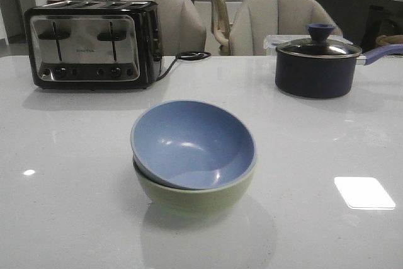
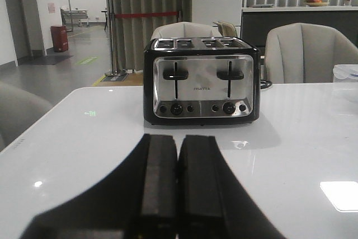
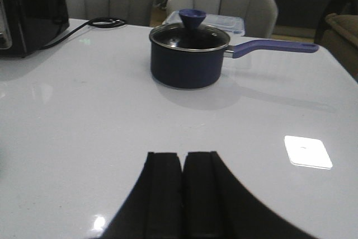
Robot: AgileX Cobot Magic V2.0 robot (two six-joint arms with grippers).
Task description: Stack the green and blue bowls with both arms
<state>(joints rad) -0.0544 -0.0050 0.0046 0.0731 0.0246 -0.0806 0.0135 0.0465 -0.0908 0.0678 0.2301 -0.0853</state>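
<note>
In the front view the dusty blue bowl sits nested inside the pale green bowl at the middle of the white table, slightly tilted. Neither arm shows in the front view. My left gripper is shut and empty, low over the table and facing the toaster. My right gripper is shut and empty, low over the table and facing the saucepan. The bowls do not show in either wrist view.
A black and chrome toaster stands at the back left, also in the left wrist view, its cord trailing right. A dark navy saucepan with glass lid stands back right, also in the right wrist view. Chairs stand behind the table.
</note>
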